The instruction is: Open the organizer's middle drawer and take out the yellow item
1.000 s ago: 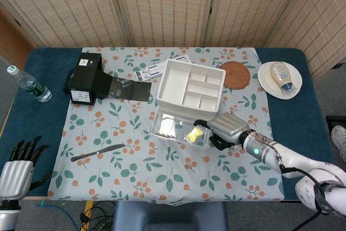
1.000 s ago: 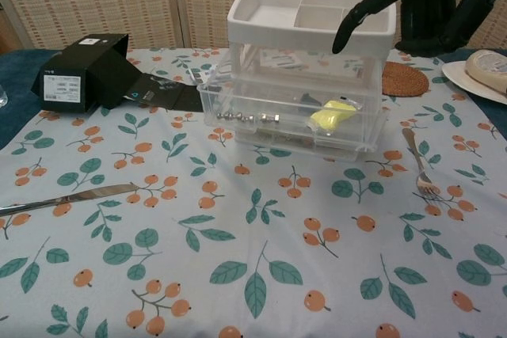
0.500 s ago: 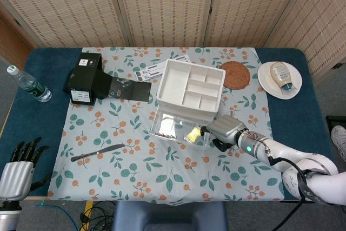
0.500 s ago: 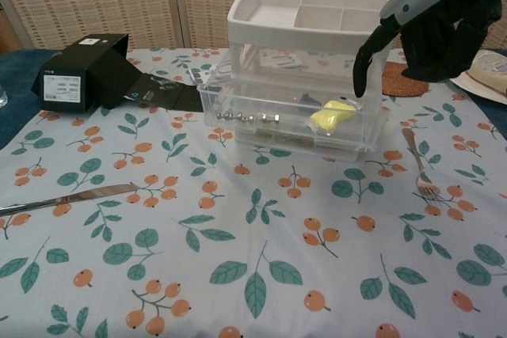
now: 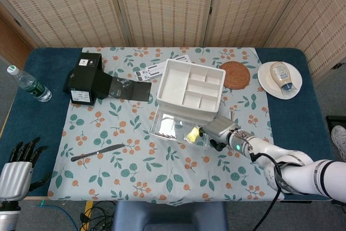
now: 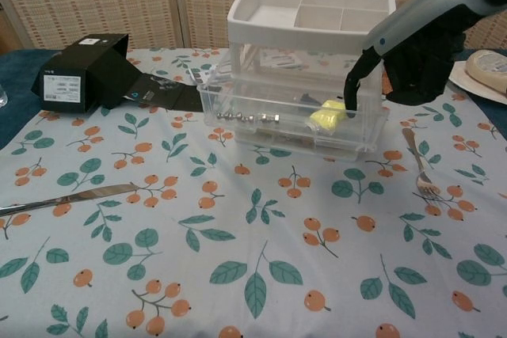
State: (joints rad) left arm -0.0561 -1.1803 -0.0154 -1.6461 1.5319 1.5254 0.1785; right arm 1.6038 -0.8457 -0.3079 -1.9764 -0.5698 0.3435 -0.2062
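The organizer [image 5: 190, 87] stands mid-table, a white divided tray over clear drawers. Its middle drawer [image 6: 293, 124] is pulled out toward me. The yellow item [image 6: 325, 115] lies in the drawer's right part, also seen as the yellow item [image 5: 193, 133] from above. My right hand [image 6: 412, 53] hovers at the drawer's right end, and one of its fingers [image 6: 352, 89] reaches down into the drawer against the yellow item. I see no grip on it. From the head view the right hand [image 5: 218, 130] sits just right of the packet. My left hand [image 5: 16, 169] hangs off the table's lower left, fingers apart, holding nothing.
A row of metal pieces [image 6: 249, 116] lies in the drawer's left part. A fork [image 6: 420, 168] lies right of the organizer, a knife [image 6: 63, 199] at front left. A black box [image 5: 84, 78], a water bottle [image 5: 30, 85], a coaster [image 5: 236, 74] and a plate [image 5: 265, 79] stand further back.
My right hand has moved left and down to the drawer, and one finger now dips inside beside the yellow item. The left hand has stayed put.
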